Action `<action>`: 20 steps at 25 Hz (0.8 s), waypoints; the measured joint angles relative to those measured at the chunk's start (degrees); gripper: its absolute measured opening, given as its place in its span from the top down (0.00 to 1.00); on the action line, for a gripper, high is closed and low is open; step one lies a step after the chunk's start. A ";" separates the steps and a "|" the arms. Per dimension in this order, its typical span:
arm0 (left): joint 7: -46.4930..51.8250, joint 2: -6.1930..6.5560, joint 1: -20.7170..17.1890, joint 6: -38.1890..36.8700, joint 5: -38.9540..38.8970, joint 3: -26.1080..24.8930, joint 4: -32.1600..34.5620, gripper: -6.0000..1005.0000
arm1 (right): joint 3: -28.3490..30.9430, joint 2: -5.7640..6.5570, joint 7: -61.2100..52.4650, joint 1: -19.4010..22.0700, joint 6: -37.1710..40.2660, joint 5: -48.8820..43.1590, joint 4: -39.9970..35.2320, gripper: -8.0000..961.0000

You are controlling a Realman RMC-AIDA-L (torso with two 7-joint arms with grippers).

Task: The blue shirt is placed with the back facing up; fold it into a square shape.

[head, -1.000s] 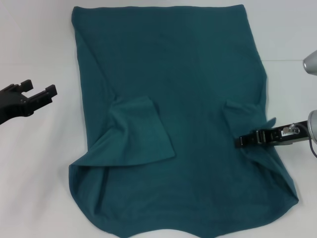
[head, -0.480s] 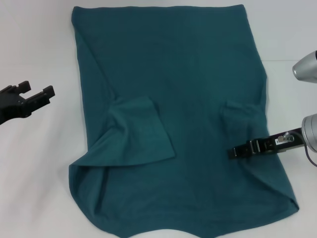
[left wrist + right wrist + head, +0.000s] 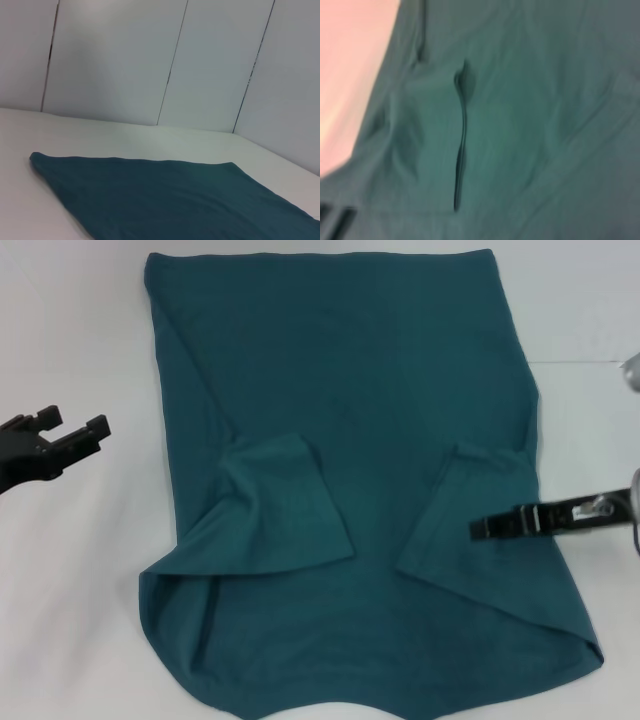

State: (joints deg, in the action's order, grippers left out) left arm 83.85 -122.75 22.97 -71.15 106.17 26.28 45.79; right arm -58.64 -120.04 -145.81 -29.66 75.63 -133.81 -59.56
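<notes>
The large dark teal-blue knit short-sleeved shirt lies flat across the middle of the white tabletop, hem at the far edge, with both sleeves already turned in over the body. The sleeve on my right side sits as a flap with its inner edge running diagonally. I judge the step in hand to be laying that right flap flat and letting it go. To do it well, I should keep the folded edge straight and parallel with the opposite fold, set the cloth down without dragging it, and draw away low and sideways so nothing lifts or wrinkles.

My right gripper is over the right flap, its fingertips a little above the cloth there. The fingers are half open and hold no fabric. My right wrist camera shows shirt with a thin raised crease and a patch of bare table.

My left gripper hangs over bare table well to the left of the shirt, fingers spread apart, holding nothing
</notes>
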 joint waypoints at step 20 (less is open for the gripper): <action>0.55 0.71 -1.83 -9.77 0.95 -0.45 1.78 0.21 | 6.72 0.21 32.56 2.21 -8.69 17.45 2.75 0.52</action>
State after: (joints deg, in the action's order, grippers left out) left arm 84.40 -122.04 21.14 -80.93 107.12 25.84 47.57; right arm -51.92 -119.84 -113.24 -27.45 66.95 -116.35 -56.80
